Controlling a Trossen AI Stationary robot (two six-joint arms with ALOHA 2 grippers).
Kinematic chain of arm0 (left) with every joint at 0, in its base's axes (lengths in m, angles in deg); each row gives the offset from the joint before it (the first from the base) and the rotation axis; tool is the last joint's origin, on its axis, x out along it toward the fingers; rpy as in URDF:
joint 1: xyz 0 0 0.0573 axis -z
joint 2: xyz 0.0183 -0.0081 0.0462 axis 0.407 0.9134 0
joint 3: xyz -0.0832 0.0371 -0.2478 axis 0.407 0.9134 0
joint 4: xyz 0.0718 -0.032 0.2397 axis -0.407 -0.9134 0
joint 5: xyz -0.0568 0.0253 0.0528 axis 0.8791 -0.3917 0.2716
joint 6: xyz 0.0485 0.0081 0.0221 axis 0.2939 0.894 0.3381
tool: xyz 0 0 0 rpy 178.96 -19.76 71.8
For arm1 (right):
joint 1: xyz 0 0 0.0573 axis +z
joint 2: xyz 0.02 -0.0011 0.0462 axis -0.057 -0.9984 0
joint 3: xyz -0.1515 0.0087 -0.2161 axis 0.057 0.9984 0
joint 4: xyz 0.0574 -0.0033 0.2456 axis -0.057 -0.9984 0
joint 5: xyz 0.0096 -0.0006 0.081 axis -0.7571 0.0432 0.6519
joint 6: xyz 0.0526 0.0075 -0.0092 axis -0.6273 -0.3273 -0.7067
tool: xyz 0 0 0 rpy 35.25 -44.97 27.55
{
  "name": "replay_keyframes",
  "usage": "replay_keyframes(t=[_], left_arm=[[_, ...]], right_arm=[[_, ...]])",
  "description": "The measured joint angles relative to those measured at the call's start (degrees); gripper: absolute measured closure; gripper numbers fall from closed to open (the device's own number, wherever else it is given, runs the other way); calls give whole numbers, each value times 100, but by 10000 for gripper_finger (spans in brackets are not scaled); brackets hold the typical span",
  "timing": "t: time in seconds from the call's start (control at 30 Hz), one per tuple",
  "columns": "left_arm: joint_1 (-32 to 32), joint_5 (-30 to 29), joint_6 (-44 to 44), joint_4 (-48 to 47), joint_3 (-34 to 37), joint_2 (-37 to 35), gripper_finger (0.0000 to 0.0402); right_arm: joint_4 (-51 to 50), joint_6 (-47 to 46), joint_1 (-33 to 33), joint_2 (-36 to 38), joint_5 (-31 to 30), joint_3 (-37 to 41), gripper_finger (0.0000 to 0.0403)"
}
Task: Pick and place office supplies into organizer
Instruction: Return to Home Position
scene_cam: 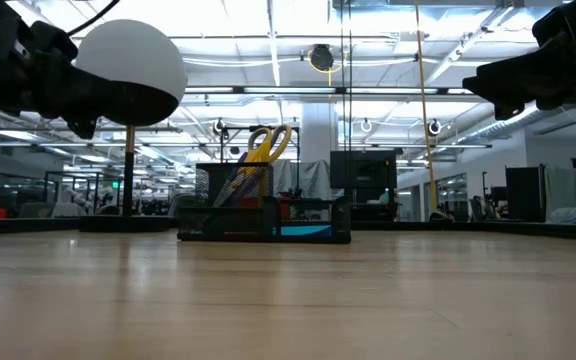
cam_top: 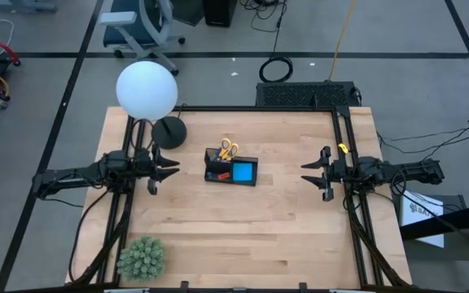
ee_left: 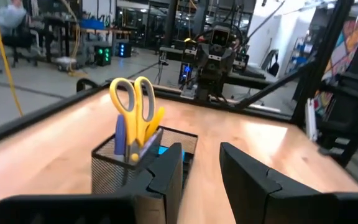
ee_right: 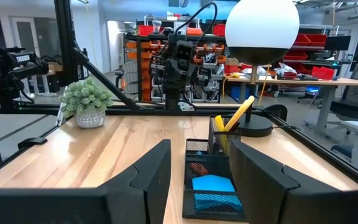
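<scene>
Small black mesh desk organizer [cam_top: 231,170] midway between the wooden table's [cam_top: 218,232] side edges, holding yellow-handled scissors [cam_top: 228,149] and a blue square note pad [cam_top: 243,172]. Left gripper [cam_top: 173,168] and right gripper [cam_top: 306,173] flank it, fingers spread.

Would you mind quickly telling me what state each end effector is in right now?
Left end effector: open, holding nothing.
Right end effector: open, holding nothing.

Grey floor [cam_top: 47,89], blue office chair [cam_top: 141,23], coiled black cable [cam_top: 277,69], bright ceiling lights [scene_cam: 258,40]
</scene>
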Motion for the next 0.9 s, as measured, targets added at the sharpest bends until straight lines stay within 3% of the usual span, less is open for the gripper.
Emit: replay_keyframes(t=[0.17,0.9], left_arm=[[1,7,-494,0,0,0,286],[1,18,-470,1,0,0,286]], right_arm=[[0,-2,0,-2,0,0,248],[0,-2,0,-2,0,0,248]])
